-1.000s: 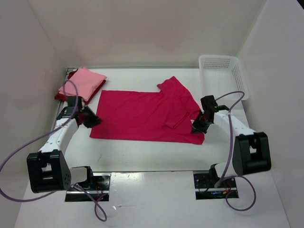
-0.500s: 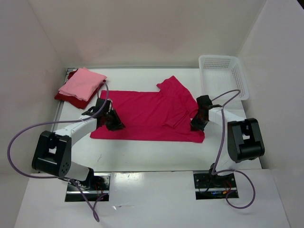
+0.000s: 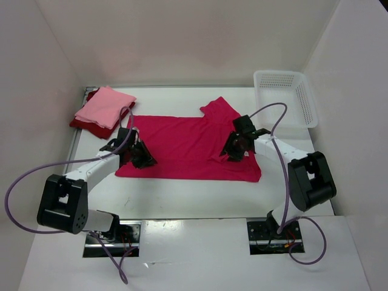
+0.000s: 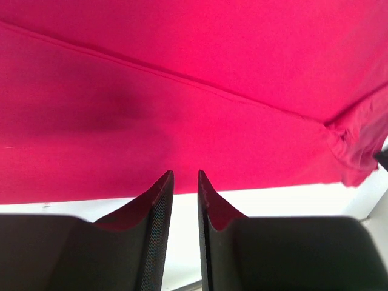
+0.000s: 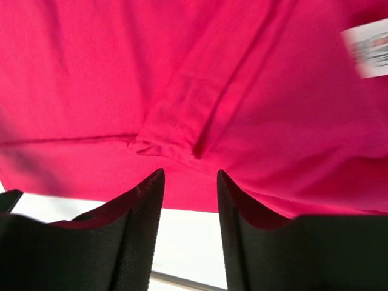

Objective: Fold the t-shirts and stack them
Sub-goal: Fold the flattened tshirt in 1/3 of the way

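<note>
My left claw [image 4: 185,182] hangs low over the near hem of the crimson-magenta t-shirt [image 3: 182,145], close to its left corner. The two fingers [image 4: 159,203] of this claw stand close together, with only a narrow slit between them, and nothing is in that slit. Right under the fingertips the hem ends and the white counter [image 3: 182,194] begins. Ahead of this claw the cloth lies flat, and one long crease [image 4: 182,82] runs across it.

My right claw [image 5: 189,182] is over the right part of the same shirt. Here the fingers stand clearly wider apart, and between them I hold nothing. Just ahead of the fingertips lies a folded sleeve [image 5: 173,136] with a small bunched edge. Further ahead and to the right of this claw there is a small white label [image 5: 367,54], too blurred to read.

From above, the shirt is spread on the counter between my two claws, and its other sleeve points away from me. Beyond my left claw and more to the left, the light pink t-shirt [image 3: 106,104] lies folded on top of the dark red t-shirt [image 3: 79,123], near the far left corner. Beyond my right claw and to its right stands a white mesh basket [image 3: 303,100], apart from the shirt.
</note>
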### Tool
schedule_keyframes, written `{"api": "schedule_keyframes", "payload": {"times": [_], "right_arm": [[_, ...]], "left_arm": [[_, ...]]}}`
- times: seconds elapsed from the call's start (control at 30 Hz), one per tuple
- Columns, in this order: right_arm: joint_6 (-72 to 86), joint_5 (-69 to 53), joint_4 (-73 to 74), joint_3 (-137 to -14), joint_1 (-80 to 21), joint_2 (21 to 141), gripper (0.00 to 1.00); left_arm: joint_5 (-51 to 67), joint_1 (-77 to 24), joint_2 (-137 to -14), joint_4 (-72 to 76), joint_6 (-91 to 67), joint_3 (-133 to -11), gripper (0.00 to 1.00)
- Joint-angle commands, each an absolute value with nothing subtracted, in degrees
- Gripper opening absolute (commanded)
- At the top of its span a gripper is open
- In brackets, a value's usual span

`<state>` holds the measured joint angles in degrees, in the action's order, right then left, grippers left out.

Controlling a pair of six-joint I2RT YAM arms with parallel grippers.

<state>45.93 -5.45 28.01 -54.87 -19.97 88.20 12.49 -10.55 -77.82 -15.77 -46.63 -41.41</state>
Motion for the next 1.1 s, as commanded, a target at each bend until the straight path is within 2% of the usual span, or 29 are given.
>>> {"api": "schedule_keyframes", "payload": {"times": [0.0, 0.43, 0.5, 0.6, 0.67, 0.73, 0.9, 1.07], "right_arm": [[48.51, -7.73, 24.52, -55.81, -21.53, 90.61, 0.49], [49.04, -8.44, 23.91, -57.04, -22.15, 94.57, 0.51], [49.04, -8.44, 23.29, -57.04, -22.15, 95.35, 0.42], [49.04, -8.44, 22.76, -57.65, -22.15, 97.02, 0.34], [48.52, -8.44, 22.76, -58.88, -22.15, 97.81, 0.25], [47.29, -8.44, 22.76, -60.20, -22.15, 98.61, 0.22], [46.06, -7.29, 23.37, -64.58, -22.15, 100.54, 0.02], [44.48, -7.29, 25.04, -70.99, -22.15, 103.97, 0.00]], "left_arm": [[13.89, -12.56, -79.36, -14.06, -45.62, -43.77, 0.30], [12.66, -13.10, -81.91, -11.87, -45.00, -42.11, 0.30], [12.66, -13.10, -81.91, -11.87, -45.53, -42.10, 0.30], [12.66, -13.10, -81.91, -11.87, -45.53, -42.10, 0.30], [12.66, -13.10, -81.91, -11.87, -45.53, -42.10, 0.30], [12.66, -13.10, -81.91, -11.87, -45.53, -42.10, 0.30], [12.13, -13.10, -81.39, -11.87, -45.53, -41.40, 0.30], [12.13, -13.10, -80.86, -11.87, -45.53, -41.40, 0.30]]}}
